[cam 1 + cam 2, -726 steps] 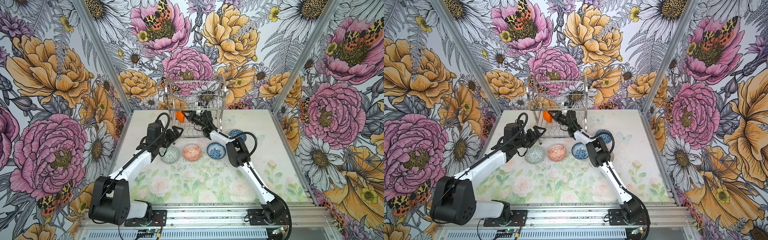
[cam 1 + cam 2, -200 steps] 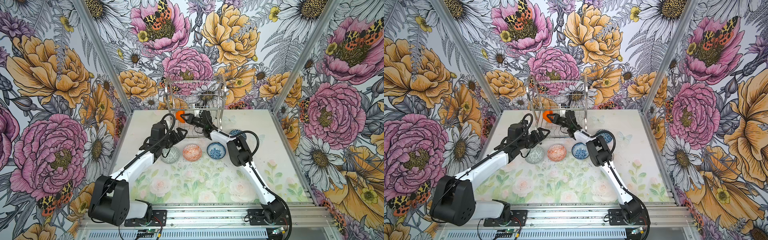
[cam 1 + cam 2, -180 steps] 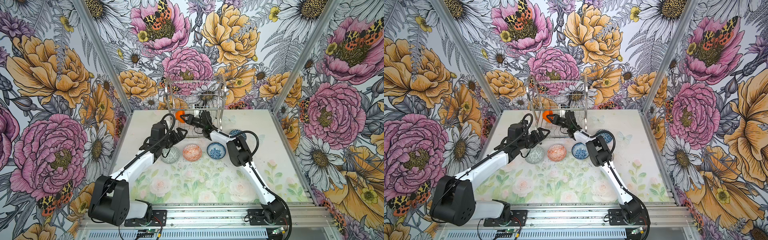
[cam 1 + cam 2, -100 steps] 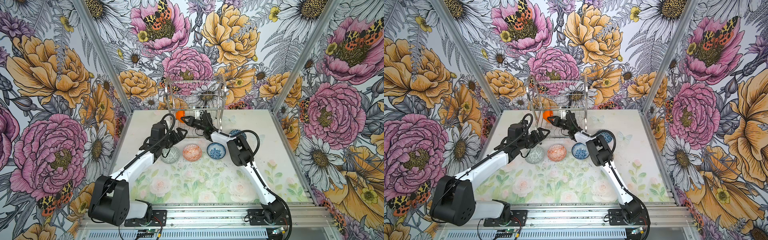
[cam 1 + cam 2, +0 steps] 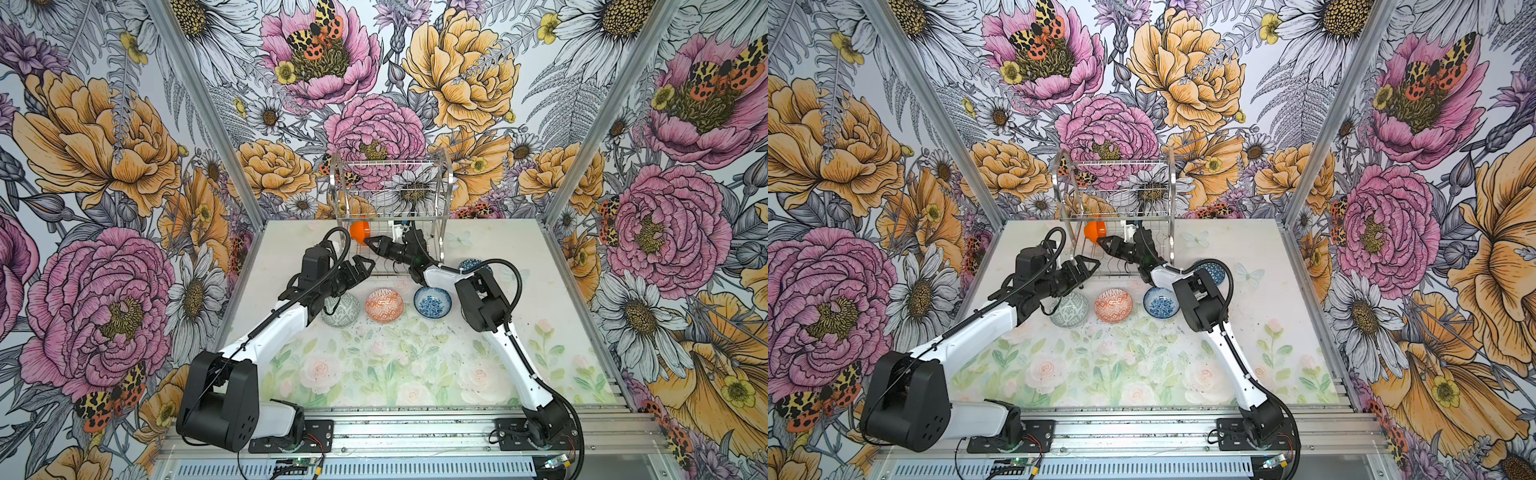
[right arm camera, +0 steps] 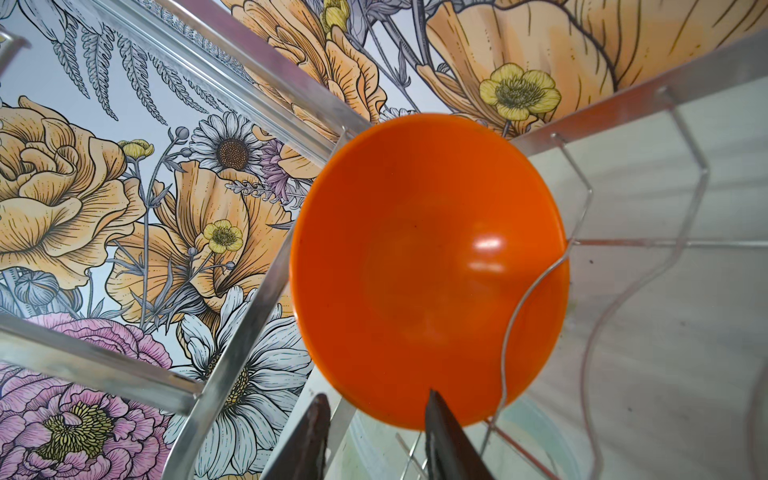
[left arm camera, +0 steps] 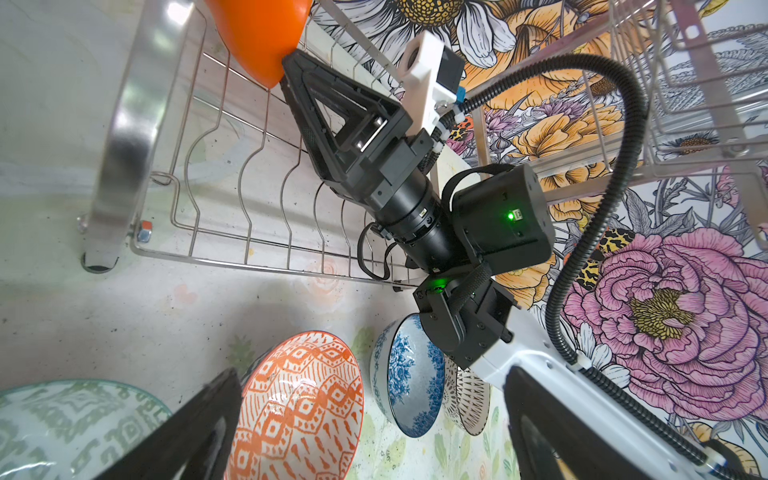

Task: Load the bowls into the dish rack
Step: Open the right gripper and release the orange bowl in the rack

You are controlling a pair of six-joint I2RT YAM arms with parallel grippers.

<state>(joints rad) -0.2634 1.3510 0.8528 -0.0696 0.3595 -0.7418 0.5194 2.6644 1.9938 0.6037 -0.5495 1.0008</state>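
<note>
The plain orange bowl [image 5: 360, 232] [image 6: 428, 266] stands on edge among the wires at the left end of the dish rack's [image 5: 446, 187] [image 5: 1171, 183] lower tier. My right gripper [image 5: 368, 241] [image 6: 376, 395] is inside the rack at that bowl's rim, open, with a gap showing beside one finger. My left gripper [image 5: 365, 264] [image 7: 374, 436] hangs open in front of the rack, above the grey-green bowl [image 5: 343, 309]. An orange-white bowl [image 5: 384, 305] and a blue-white bowl [image 5: 432, 302] sit in a row with it on the table.
A dark blue patterned bowl [image 5: 471, 264] lies behind my right forearm, and a black-white bowl [image 7: 469, 395] shows behind the blue-white one. The rack's upper tier [image 5: 386, 195] hangs just above my right wrist. Floral walls close in the left, back and right.
My right gripper's jaws have spread apart from the orange bowl's rim, and the bowl stays in the rack. The left arm has held still.
</note>
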